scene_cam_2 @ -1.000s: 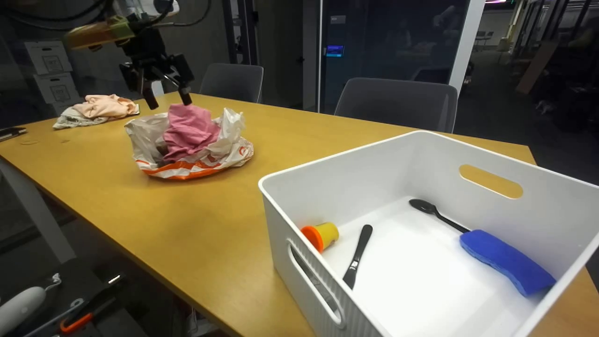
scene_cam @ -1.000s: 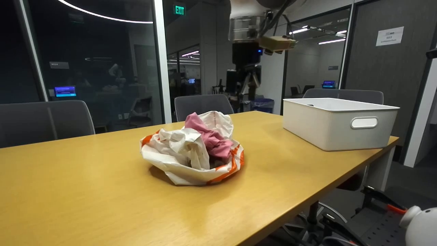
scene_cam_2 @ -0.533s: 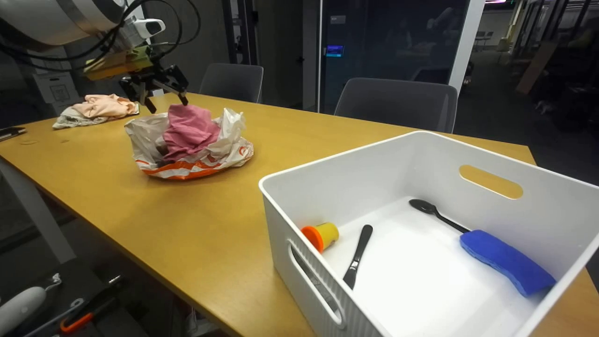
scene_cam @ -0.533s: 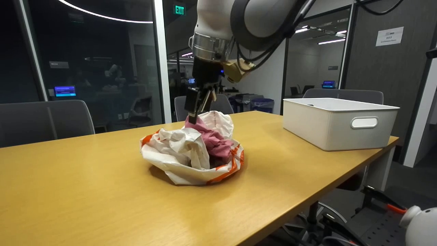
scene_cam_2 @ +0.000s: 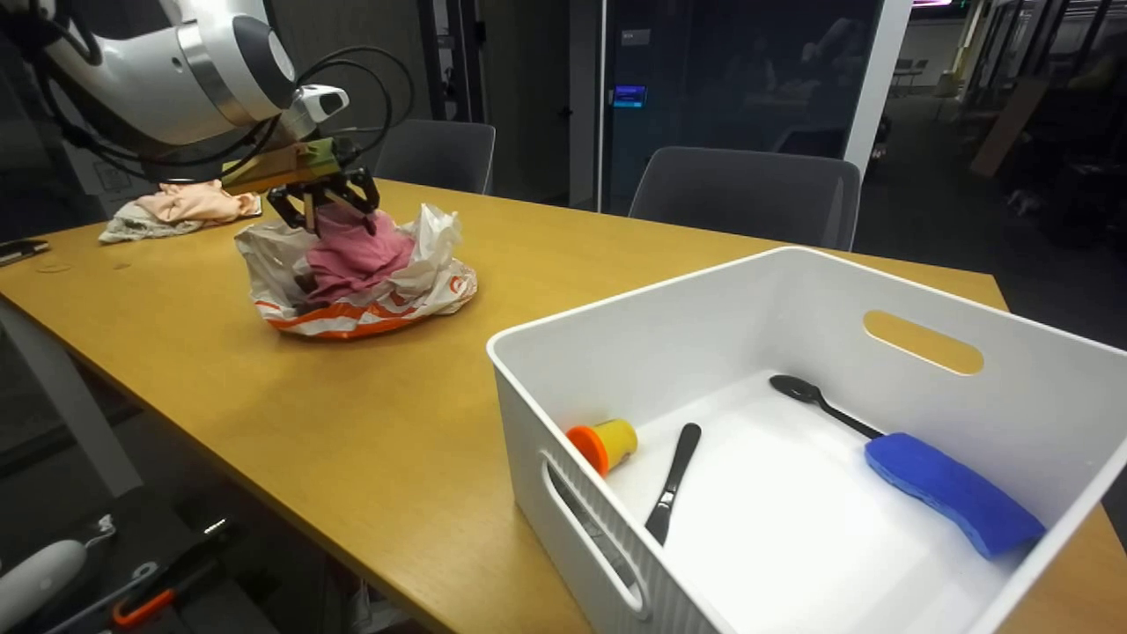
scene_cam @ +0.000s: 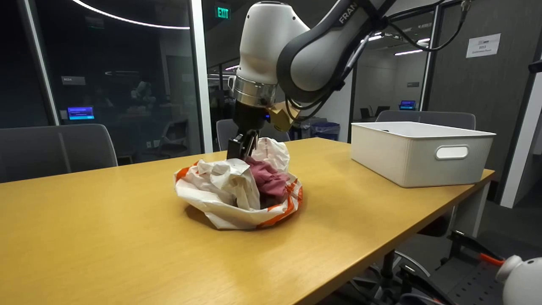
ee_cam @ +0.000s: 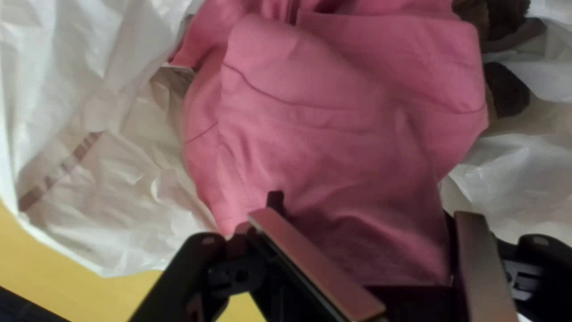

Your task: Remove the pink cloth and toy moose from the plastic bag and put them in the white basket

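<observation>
The pink cloth (scene_cam: 270, 180) lies bunched in the white and orange plastic bag (scene_cam: 228, 217) on the table. Cloth (scene_cam_2: 363, 255) and bag (scene_cam_2: 431, 295) also show in an exterior view. My gripper (scene_cam_2: 340, 225) is open and low over the bag, its fingers on either side of the cloth's top. In the wrist view, my gripper (ee_cam: 362, 212) has the pink cloth (ee_cam: 321, 103) between its spread fingers. Brown parts, probably the toy moose (ee_cam: 507, 91), show beside the cloth; the rest is hidden. The white basket (scene_cam: 377, 154) stands apart from the bag.
In an exterior view the basket (scene_cam_2: 687, 352) holds a yellow tub with an orange lid (scene_cam_2: 616, 440), a black knife (scene_cam_2: 674, 480), a black spoon (scene_cam_2: 797, 387) and a blue sponge-like piece (scene_cam_2: 951, 489). Folded peach cloth (scene_cam_2: 198, 202) lies beyond the bag. Chairs (scene_cam_2: 748, 194) stand along the table.
My gripper has come down from above the bag to the top of the pink cloth, staying open. The bag and basket have not moved.
</observation>
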`<state>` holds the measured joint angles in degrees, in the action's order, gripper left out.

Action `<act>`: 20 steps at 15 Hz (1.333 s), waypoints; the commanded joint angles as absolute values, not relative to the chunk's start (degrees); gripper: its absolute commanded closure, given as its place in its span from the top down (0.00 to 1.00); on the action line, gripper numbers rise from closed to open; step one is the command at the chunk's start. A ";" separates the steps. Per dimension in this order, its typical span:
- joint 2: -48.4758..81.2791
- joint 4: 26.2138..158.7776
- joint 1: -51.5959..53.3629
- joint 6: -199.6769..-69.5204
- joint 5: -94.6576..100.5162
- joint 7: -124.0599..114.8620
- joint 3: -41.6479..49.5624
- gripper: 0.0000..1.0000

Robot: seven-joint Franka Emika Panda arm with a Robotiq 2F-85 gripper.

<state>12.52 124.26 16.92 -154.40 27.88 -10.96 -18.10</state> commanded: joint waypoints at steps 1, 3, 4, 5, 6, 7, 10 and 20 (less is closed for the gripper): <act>12.40 123.40 17.31 -154.87 18.42 -3.26 -18.76 0.45; 11.30 123.11 17.25 -153.42 14.25 -0.39 -19.16 0.27; 10.45 123.06 17.44 -152.90 13.67 0.04 -18.85 0.20; 9.33 123.04 18.02 -152.36 15.36 -0.79 -17.66 0.13; 8.07 122.96 18.29 -152.04 17.65 -1.77 -16.49 0.09; 6.95 122.91 18.42 -151.88 20.01 -2.94 -15.39 0.08; 2.54 122.58 17.72 -150.11 29.73 -7.46 -11.82 0.06; -17.31 121.98 3.39 -136.19 35.82 -13.49 -7.37 0.10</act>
